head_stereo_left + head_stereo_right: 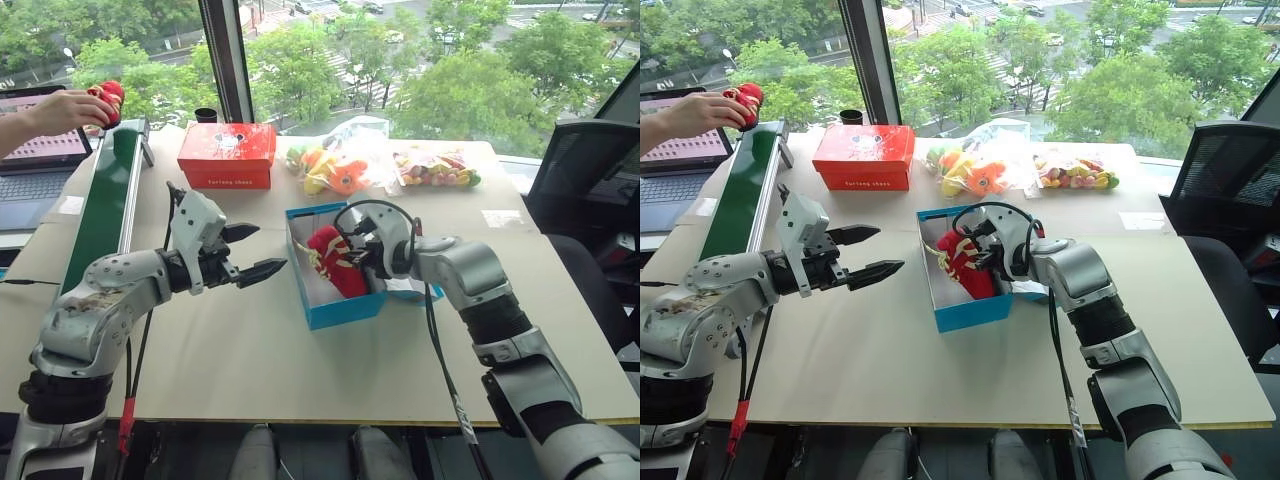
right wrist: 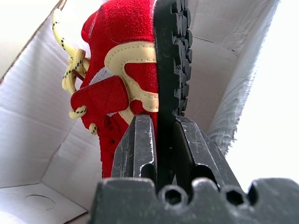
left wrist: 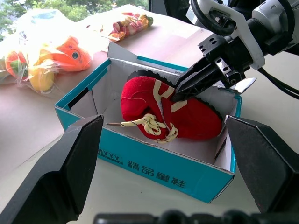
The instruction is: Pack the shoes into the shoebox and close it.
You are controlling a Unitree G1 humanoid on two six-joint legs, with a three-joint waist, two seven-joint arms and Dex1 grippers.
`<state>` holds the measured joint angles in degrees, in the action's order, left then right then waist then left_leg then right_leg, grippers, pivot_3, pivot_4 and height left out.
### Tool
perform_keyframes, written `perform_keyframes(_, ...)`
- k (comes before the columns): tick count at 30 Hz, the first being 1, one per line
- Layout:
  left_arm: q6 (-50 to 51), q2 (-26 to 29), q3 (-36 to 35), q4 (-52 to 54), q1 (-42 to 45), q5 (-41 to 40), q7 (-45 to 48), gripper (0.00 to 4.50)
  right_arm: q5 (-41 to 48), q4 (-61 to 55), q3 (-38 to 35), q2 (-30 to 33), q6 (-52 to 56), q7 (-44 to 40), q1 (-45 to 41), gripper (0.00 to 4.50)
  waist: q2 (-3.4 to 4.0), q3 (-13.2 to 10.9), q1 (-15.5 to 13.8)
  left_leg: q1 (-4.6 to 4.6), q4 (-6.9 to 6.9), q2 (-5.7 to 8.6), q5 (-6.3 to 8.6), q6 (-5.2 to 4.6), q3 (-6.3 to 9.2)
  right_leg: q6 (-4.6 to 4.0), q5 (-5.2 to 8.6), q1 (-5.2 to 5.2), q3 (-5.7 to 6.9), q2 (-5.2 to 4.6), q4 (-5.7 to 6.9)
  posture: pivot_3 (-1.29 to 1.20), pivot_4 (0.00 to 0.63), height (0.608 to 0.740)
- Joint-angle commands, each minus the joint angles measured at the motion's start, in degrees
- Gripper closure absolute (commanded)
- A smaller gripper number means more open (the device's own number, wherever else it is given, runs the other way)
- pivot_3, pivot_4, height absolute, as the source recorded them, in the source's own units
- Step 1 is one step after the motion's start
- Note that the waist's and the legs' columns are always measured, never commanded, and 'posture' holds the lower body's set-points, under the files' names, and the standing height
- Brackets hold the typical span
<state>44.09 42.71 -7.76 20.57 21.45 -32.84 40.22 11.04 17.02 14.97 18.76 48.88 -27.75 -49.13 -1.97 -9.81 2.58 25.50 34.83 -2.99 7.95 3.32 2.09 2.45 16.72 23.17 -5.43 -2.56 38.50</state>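
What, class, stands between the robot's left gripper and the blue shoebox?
Nothing visible does. Only bare table lies between the open left gripper and the shoebox. The right gripper reaches into the box, pinching the red shoe by its sole.

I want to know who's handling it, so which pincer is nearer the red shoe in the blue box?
Right. The right pincer reaches into the shoebox, its fingers pinching the red shoe at the sole edge. The left pincer hangs open, apart from the box.
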Motion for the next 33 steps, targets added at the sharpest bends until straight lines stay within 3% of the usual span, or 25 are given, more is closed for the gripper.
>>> perform_keyframes(1, 0.24, 0.80, -2.59, 1.87, -0.46, 0.36, -1.77, 0.00, -2.27, -1.30, -1.09, -0.55, -4.89, 0.32, -2.87, 0.04, 0.00, 0.00, 0.01, 0.00, 0.00, 0.00, 0.00, 0.00, 0.00, 0.00, 0.00, 0.00, 0.00, 0.00, 0.00, 0.00, 0.150, 0.739)
perform_keyframes(6, -1.04, 0.18, -7.64, -3.92, -2.39, 5.58, -9.87, 0.00, 5.07, -8.05, -7.35, -4.37, -5.96, -4.04, -6.57, 0.04, 0.01, 0.00, 0.60, 0.00, -0.03, -0.02, 0.00, 0.00, 0.00, 0.00, 0.00, 0.06, -0.01, 0.02, 0.06, 0.00, 0.150, 0.739)
perform_keyframes(10, -1.87, -2.04, -9.92, -5.82, -3.97, 8.63, -15.63, 0.00, 6.69, -11.63, -9.98, -5.95, -12.65, -6.14, -6.34, 0.04, 0.01, 0.00, 0.32, 0.00, -0.03, -0.02, 0.01, 0.00, 0.01, 0.00, 0.00, 0.02, 0.02, 0.00, 0.05, 0.00, 0.150, 0.739)
perform_keyframes(15, -4.67, -5.40, -15.75, -11.91, -5.18, 13.64, -25.54, 0.00, 15.44, -18.18, -9.42, -4.05, -12.75, -20.79, -2.65, 0.04, 0.00, 0.00, -0.25, 0.00, 0.01, -0.02, 0.01, 0.00, 0.04, -0.01, 0.00, -0.02, 0.07, 0.00, 0.05, 0.00, 0.150, 0.739)
perform_keyframes(18, -7.82, -7.65, -21.04, -15.43, -5.82, 14.37, -29.71, 0.00, 18.26, -21.22, -8.00, -3.31, -11.01, -24.67, -0.75, 0.04, -0.01, 0.00, -0.15, -0.01, 0.02, -0.03, 0.01, 0.00, 0.04, -0.01, -0.01, -0.03, 0.07, 0.00, 0.06, 0.00, 0.150, 0.739)
perform_keyframes(23, -13.87, -9.88, -27.60, -20.47, -6.82, 14.43, -32.78, 0.00, 17.55, -22.24, -4.35, -2.27, -9.70, -26.52, 2.07, 0.04, -0.01, 0.01, 0.04, -0.04, 0.02, -0.05, 0.01, 0.00, 0.04, -0.03, -0.02, 0.01, 0.06, 0.01, 0.15, 0.00, 0.150, 0.739)
perform_keyframes(33, -23.54, -7.75, -28.94, -32.82, -6.42, 13.61, -27.26, 0.00, 13.36, -22.12, -1.19, -1.34, -12.32, -25.71, 5.00, 0.04, -0.09, 0.06, -0.20, -0.07, 0.04, -0.04, 0.00, 0.02, 0.05, -0.04, -0.02, -0.02, 0.10, 0.00, 0.16, 0.00, 0.150, 0.739)
